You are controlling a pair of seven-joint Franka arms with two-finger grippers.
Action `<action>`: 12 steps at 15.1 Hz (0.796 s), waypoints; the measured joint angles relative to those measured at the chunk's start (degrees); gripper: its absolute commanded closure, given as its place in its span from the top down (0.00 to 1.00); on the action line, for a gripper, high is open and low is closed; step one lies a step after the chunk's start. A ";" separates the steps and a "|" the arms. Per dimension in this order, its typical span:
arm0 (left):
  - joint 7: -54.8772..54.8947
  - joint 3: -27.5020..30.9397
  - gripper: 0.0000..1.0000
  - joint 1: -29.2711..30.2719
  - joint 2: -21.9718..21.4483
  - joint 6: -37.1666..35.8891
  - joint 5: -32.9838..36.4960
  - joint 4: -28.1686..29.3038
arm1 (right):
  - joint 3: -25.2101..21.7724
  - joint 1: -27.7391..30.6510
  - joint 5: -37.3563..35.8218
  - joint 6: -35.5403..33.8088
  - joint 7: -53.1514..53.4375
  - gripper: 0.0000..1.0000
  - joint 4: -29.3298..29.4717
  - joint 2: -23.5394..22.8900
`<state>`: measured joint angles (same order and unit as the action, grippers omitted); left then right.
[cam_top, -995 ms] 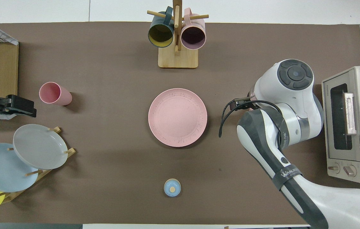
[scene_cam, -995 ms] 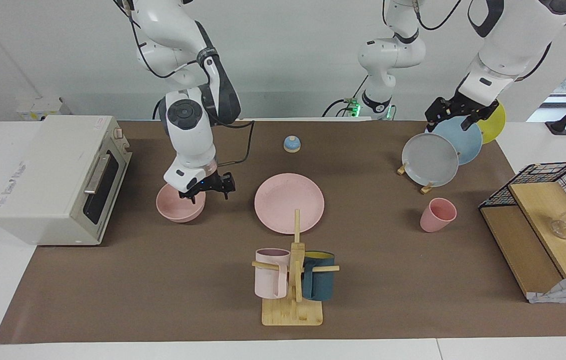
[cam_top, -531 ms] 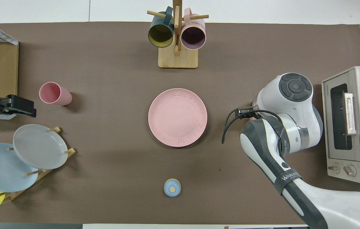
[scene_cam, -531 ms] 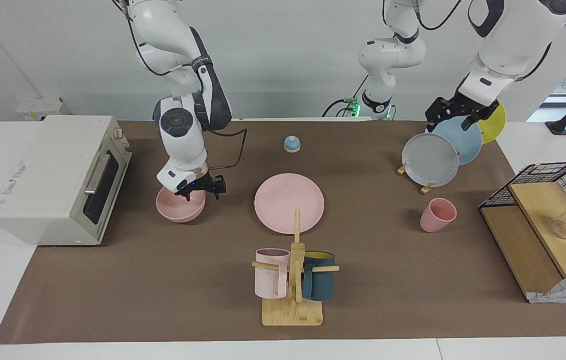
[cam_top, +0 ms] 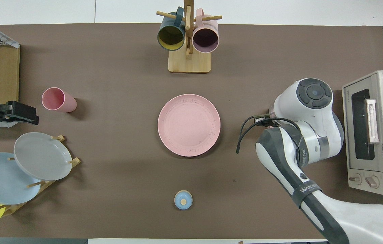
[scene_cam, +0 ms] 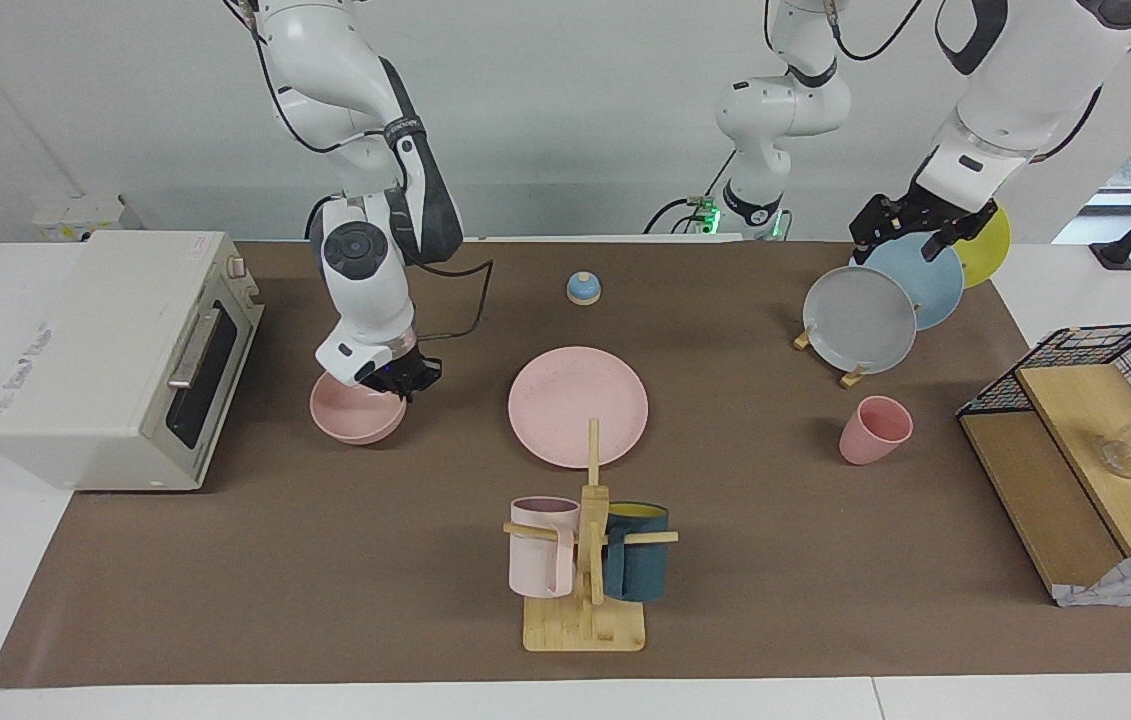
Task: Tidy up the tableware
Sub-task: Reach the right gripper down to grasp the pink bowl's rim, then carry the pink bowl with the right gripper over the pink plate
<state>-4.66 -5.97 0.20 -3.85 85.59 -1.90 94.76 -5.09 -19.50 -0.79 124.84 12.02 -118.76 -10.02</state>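
The pink bowl [scene_cam: 350, 418] stands toward the right arm's end of the table, beside the toaster oven. My right gripper [scene_cam: 407, 381] is down at the bowl's rim on the side toward the plate and looks shut on it. In the overhead view the right arm hides the bowl. The wide pink plate [scene_cam: 578, 405] lies flat at mid-table [cam_top: 189, 125]. The pink cup [scene_cam: 873, 430] stands upright toward the left arm's end [cam_top: 56, 99]. My left gripper [scene_cam: 910, 238] [cam_top: 22, 113] waits raised over the plate rack.
A toaster oven [scene_cam: 115, 350] stands at the right arm's end. A wooden mug stand [scene_cam: 585, 570] with two mugs is farther from the robots than the plate. A rack of grey, blue and yellow plates [scene_cam: 857, 318], a small blue bell [scene_cam: 583, 288] and a wire-and-wood shelf [scene_cam: 1075, 440] also stand here.
My right gripper has lowered onto the bowl's rim and its fingers have drawn together. The bowl shifted very slightly. The left arm has not moved.
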 measured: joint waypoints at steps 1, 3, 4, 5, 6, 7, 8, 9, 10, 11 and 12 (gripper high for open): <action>0.00 0.00 1.00 0.00 0.00 0.00 0.00 0.00 | 0.01 -0.28 -0.28 -0.16 -0.01 0.00 0.18 0.00; 0.00 0.00 1.00 0.00 0.00 0.00 0.00 0.00 | 0.17 -1.91 -0.49 -1.77 -0.01 0.00 1.71 -0.21; 0.00 0.00 1.00 0.00 0.00 0.00 0.00 0.00 | 0.23 -3.33 -0.49 -3.45 0.16 0.00 3.46 -0.45; 0.00 0.00 1.00 0.01 0.00 0.00 0.00 0.00 | 0.30 -4.95 -0.49 -5.48 1.31 0.00 5.88 -0.78; 0.00 0.00 1.00 0.01 0.00 0.00 0.00 0.00 | 0.38 -6.75 -0.49 -7.87 3.36 0.00 8.88 -1.37; 0.00 0.00 1.00 0.01 0.00 0.00 0.00 0.00 | 0.44 -8.92 -0.50 -10.89 6.19 0.00 12.76 -2.51; 0.00 0.00 1.00 0.01 0.00 0.00 0.00 0.00 | 0.51 -11.43 -0.49 -14.44 9.84 0.00 17.55 -4.41; 0.00 0.00 1.00 0.01 0.00 0.00 0.00 0.00 | 0.58 -14.10 -0.49 -18.25 14.46 0.00 23.44 -7.27; 0.00 0.00 1.00 0.01 0.00 0.00 0.00 0.00 | 0.64 -16.37 -0.51 -21.05 18.62 0.00 29.21 -10.57; 0.00 0.00 1.00 0.01 0.00 0.00 0.00 0.00 | 0.70 -18.08 -0.50 -22.41 21.41 0.00 34.08 -13.83; 0.00 0.00 1.00 0.01 0.00 0.00 0.00 0.00 | 0.75 -19.37 -0.49 -22.59 22.86 0.00 37.48 -16.63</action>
<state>-4.66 -5.97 0.21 -3.85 85.59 -1.90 94.76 -4.33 -38.87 -1.28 102.26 34.88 -81.28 -26.64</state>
